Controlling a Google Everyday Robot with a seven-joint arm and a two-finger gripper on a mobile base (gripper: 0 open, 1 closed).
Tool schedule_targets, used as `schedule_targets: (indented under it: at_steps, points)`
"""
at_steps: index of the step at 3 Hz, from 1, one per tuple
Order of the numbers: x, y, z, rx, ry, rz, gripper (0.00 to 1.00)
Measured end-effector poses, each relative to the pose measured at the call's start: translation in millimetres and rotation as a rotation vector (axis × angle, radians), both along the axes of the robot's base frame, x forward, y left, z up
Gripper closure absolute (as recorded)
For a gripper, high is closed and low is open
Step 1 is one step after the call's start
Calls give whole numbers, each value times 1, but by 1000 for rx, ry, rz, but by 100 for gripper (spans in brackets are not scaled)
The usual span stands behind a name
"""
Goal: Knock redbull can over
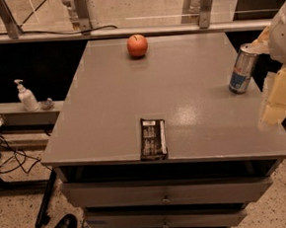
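The slim silver-and-blue metal redbull can [242, 70], shiny on top, stands upright near the right edge of the smooth grey surface [181, 98]. Its top is near the pale, blocky gripper [279, 95] just beside it. I cannot tell whether they touch, but the gripper is wide open.

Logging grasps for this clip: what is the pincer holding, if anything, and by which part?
Nothing visibly held. The pincer hangs at the right edge of the table, beside the upright redbull can; whether it touches the can's top cannot be told.
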State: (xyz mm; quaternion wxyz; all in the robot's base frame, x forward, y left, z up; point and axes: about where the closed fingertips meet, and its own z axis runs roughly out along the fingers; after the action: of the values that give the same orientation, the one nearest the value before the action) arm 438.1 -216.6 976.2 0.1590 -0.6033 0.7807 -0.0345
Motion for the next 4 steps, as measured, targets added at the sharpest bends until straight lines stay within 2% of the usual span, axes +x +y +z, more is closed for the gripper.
schedule_targets:
  at_steps: [1, 2, 4]
  points:
    - [0, 0, 0, 0, 0, 0, 0]
    - [10, -16, 2, 47, -27, -27, 0]
    - [49, -59, -36, 199, -74, -124, 0]
